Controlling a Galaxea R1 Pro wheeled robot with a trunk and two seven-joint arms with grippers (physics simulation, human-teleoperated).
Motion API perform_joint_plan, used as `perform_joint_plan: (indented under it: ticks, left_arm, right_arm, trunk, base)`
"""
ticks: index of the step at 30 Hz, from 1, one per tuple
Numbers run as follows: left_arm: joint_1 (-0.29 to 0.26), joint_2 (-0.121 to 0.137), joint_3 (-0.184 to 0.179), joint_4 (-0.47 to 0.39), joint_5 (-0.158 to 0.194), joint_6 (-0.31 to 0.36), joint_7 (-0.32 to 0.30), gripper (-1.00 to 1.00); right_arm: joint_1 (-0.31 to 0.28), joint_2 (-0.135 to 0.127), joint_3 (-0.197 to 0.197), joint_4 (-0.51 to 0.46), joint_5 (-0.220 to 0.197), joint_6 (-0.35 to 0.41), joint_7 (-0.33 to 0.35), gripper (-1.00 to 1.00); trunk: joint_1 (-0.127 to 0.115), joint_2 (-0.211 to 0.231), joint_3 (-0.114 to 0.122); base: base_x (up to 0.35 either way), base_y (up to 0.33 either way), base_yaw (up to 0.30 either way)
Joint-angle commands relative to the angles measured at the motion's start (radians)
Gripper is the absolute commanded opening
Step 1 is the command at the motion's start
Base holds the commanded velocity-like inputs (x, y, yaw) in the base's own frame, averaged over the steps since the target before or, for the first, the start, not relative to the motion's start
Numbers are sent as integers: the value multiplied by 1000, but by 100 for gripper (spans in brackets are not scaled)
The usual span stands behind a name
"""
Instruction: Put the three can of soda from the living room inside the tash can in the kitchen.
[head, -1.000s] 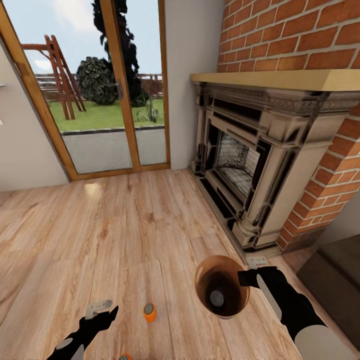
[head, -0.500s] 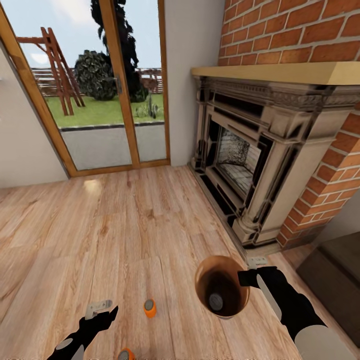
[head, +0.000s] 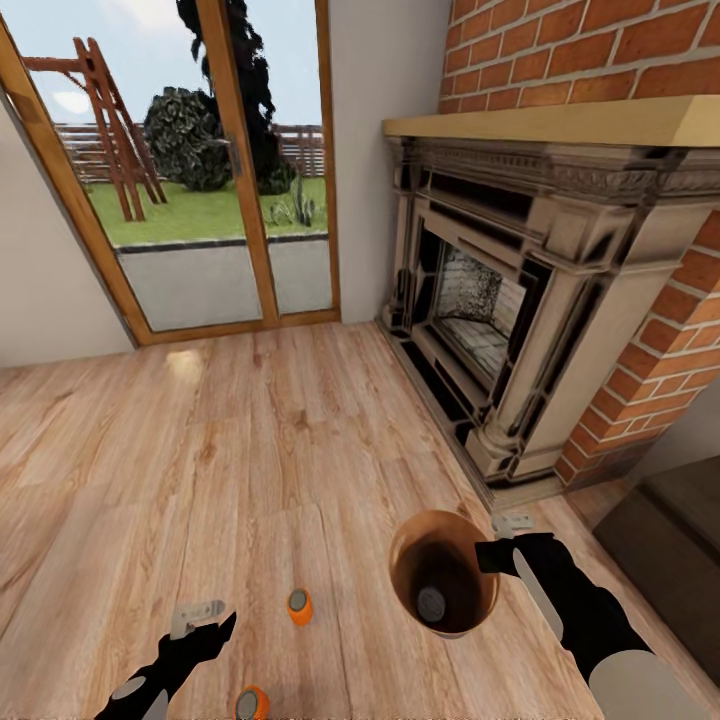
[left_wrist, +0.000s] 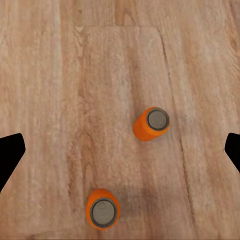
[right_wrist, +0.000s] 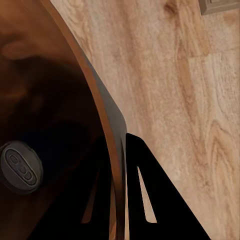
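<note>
A brick fireplace (head: 560, 260) with a carved stone surround fills my right side in the living room, wood-framed glass doors (head: 200, 180) stand ahead on the left, and a wood floor (head: 250, 450) runs between them. My right pincer (head: 487, 553) is clamped on the rim of the brown trash can (head: 443, 573), one finger inside the wall and one outside. One soda can (head: 432, 603) lies at the bottom of the bin, only its grey top visible. Two more soda cans stand upright on the floor: one (head: 299, 605) between my arms, another (head: 251, 704) nearer me, partly cut off at the frame's lower edge. My left pincer (head: 205, 622) hangs empty above the floor, fingers spread wide, beside both cans and touching neither. No brand or lettering can be read on any can.
</note>
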Motion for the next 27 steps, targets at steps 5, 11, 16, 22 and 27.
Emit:
perform_joint_plan:
  ticks: [5,11,16,22,27]
  left_arm:
    - [0,0,0,0,0,0,0,100]
    - [0,0,0,0,0,0,0,100]
    - [0,1,0,0,0,0,0,100]
    - [0,0,0,0,0,0,0,100]
    - [0,1,0,0,0,0,-1,100]
  right_arm:
    - [-1,0,-1,0,-13,0,7,-100]
    - [-1,0,-1,0,-13,0,7,-100]
    - [-1,0,-1,0,-14,0,7,-100]
    - [-1,0,-1,0,-14,0,7,-100]
    - [-1,0,-1,0,-14,0,7,-100]
  trunk:
    - [19,-35,-24]
    - [42,-77,-52]
    - [61,-112,-76]
    - [84,-154,-104]
    - [104,-189,-128]
  base:
    - [0,0,0]
    - [0,0,0]
    - [0,0,0]
    - [0,0,0]
    - [0,0,0]
